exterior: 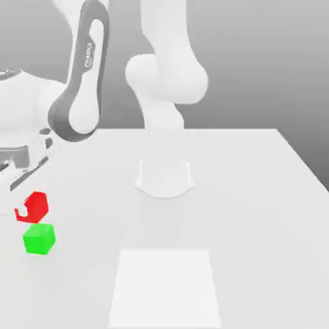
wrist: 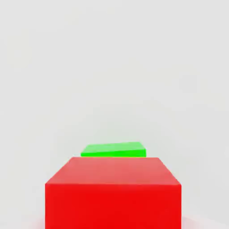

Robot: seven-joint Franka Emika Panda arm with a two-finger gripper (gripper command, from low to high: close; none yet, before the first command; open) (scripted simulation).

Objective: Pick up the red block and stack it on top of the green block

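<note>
Currently, my end effector (exterior: 26, 208) is closed on the red block (exterior: 39, 207), near the green block (exterior: 38, 239). Insufficient clearance could displace the green block; off-centre release could topple the stack.

— What is seen besides the task?
— A pale grey, smooth-looking tabletop (exterior: 257, 218) is shown, its far edge set straight across the exterior view.
— And on it?
— A brighter white four-sided patch (exterior: 165, 289) is seen low in that view; whether it is raised cannot be told.
— Behind?
— The tabletop is backed by a shaded grey backdrop (exterior: 257, 71).
</note>
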